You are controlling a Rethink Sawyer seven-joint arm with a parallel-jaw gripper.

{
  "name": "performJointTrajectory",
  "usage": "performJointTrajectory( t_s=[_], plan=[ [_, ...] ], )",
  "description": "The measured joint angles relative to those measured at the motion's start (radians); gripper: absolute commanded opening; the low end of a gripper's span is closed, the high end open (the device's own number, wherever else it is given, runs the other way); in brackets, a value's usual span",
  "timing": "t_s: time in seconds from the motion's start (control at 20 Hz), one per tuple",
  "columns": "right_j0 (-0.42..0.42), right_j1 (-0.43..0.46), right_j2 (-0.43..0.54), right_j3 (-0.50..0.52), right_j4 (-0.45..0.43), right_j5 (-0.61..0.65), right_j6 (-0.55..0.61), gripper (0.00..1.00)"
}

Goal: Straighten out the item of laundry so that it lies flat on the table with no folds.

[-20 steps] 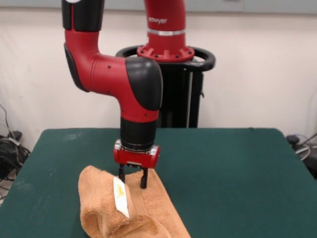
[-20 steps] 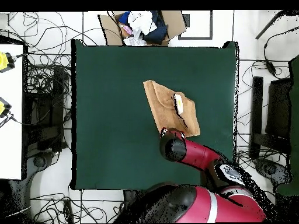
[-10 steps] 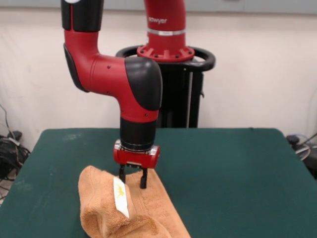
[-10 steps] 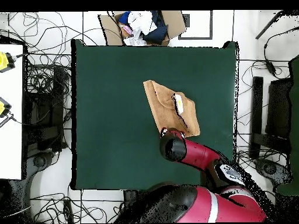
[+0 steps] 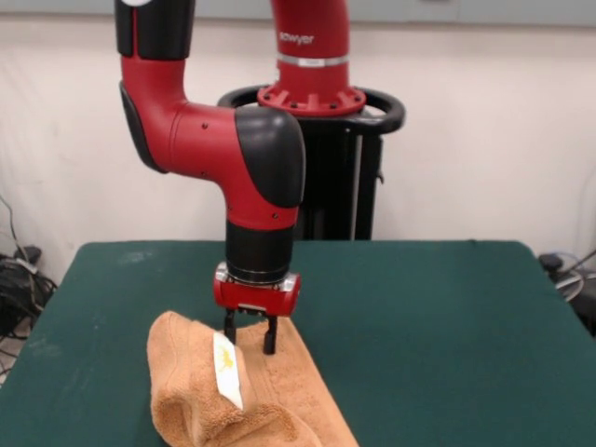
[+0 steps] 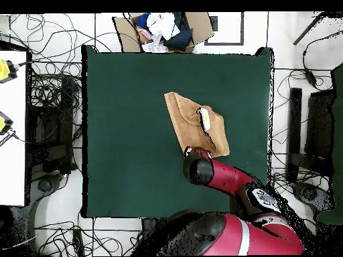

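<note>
Directly under fingers (image 5: 271, 336): towel (image 5: 279, 382) (folded)

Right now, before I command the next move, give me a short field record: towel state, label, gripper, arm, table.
towel: orange-tan hand towel folded over itself, with a bulky rolled fold along one side; not flat
label: white label showing on top of the fold
gripper: gripper open, fingertips down at the towel's far edge
arm: wrist vertical, directly above that edge
table: green table, bare apart from the towel

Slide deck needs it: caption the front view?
Sawyer's gripper lowered onto the folded orange towel on the green table.
</note>
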Motion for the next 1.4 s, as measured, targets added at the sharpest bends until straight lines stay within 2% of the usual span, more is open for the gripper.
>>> performJointTrajectory(
  t_s=[0.25, 0.3, 1.4],
  plan=[
    [0.0, 0.0, 0.0, 0.0, 0.0, 0.0, 0.0, 0.0],
    [0.0, 0.0, 0.0, 0.0, 0.0, 0.0, 0.0, 1.0],
    [0.0, 0.0, 0.0, 0.0, 0.002, 0.0, 0.0, 1.0]
  ],
)
